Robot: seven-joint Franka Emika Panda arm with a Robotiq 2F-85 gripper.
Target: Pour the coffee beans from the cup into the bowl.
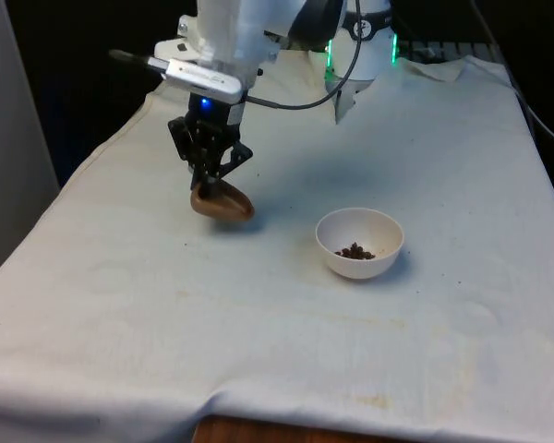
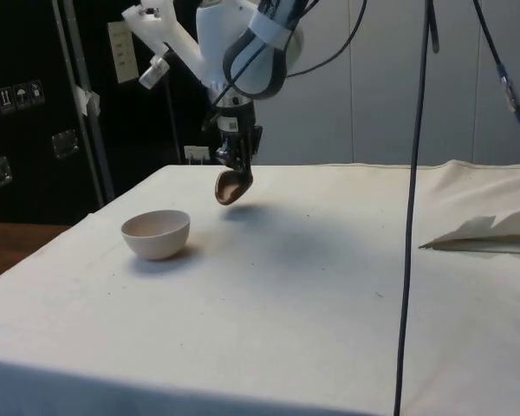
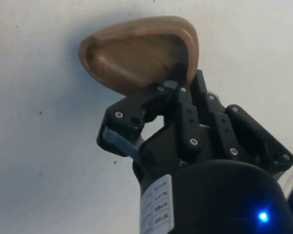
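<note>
Gripping tilted cup (image 1: 222, 203) between fingers (image 1: 206, 173)

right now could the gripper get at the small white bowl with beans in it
Probably not yet: the gripper is shut on the brown wooden cup. Otherwise the small white bowl sits in the open nearby.

White arm (image 1: 231, 28), black screwed gripper (image 1: 210, 173), perhaps grey cable (image 1: 346, 78)

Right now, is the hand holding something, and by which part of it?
Yes. The hand holds the brown wooden cup by its rim, tilted, above the cloth. The cup looks empty in the wrist view; coffee beans lie in the white bowl.
</note>
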